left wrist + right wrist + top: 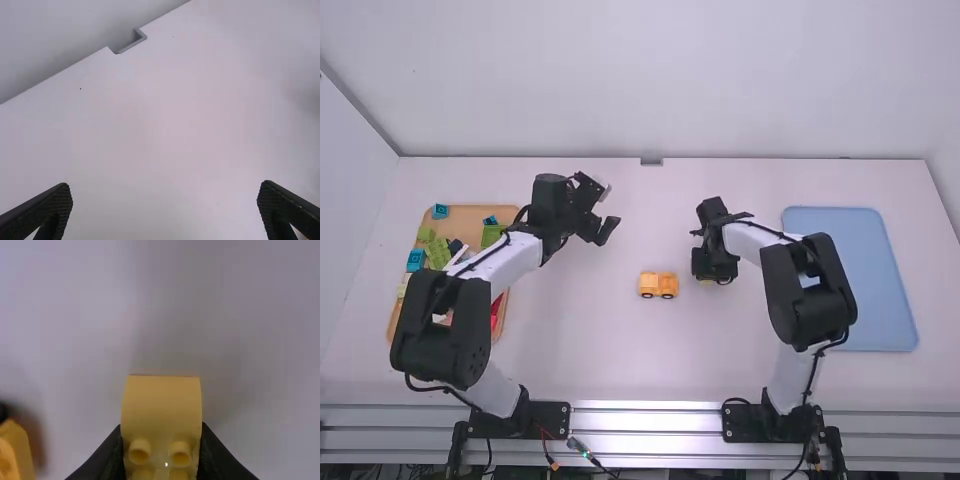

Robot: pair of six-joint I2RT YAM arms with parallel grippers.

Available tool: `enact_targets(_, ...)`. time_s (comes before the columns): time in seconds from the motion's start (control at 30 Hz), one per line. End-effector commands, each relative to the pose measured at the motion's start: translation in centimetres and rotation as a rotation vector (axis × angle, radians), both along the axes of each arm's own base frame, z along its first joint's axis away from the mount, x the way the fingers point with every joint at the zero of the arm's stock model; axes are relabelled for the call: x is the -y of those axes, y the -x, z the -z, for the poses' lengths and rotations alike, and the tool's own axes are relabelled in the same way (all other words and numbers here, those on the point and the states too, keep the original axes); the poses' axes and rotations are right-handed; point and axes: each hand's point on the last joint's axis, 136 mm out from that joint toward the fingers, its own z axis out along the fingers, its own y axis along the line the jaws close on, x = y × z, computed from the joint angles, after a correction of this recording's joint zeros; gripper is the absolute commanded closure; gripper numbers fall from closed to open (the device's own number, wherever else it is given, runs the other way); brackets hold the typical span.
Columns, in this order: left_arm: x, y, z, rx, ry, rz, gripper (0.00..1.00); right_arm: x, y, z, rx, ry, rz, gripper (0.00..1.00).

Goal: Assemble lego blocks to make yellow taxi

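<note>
My right gripper (713, 268) is low over the table, right of the orange-yellow car body (658, 285), which stands upright on its wheels. Seen from the right wrist, the gripper (161, 440) is shut on a yellow block (161, 407) with a rounded top face and studs nearer the fingers. Part of the car body (14, 452) shows at that view's lower left, apart from the block. Up and left of the car, my left gripper (604, 212) is held over bare table. Its fingers stand wide apart in the left wrist view, with nothing between the two tips of the gripper (165, 205).
At the left, a wooden tray (472, 213) holds several green, blue and red pieces, partly under the left arm. A light blue tray (865, 270) lies at the right, with the right arm reaching over its left edge. The table's back edge meets a wall.
</note>
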Motion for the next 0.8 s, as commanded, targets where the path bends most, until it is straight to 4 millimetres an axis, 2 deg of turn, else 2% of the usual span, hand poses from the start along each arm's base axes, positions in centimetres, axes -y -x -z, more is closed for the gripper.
enact_targets(0.0, -0.3, 0.0, -0.5, 0.012, -0.001, -0.009, 0.01, -0.1, 0.4, 0.0, -0.095, -0.046, 0.472, 1.0)
enact_targets(0.2, -0.3, 0.2, -0.4, 0.004, -0.002, -0.009, 0.01, -0.9, 0.6, -0.4, -0.224, -0.153, 0.839, 1.0)
enact_targets(0.4, -0.3, 0.1, -0.4, 0.005, -0.002, -0.009, 0.01, -0.2, 0.3, -0.2, -0.22, -0.098, 1.116, 1.0)
enact_targets(0.53, -0.3, 0.1, -0.4, 0.009, -0.001, -0.009, 0.01, 0.5, 0.2, 0.1, -0.162, -0.029, 1.224, 1.0)
enact_targets(0.77, -0.3, 0.1, -0.5, 0.009, -0.001, -0.009, 0.01, 0.9, 0.2, 0.2, -0.116, 0.016, 1.303, 1.0)
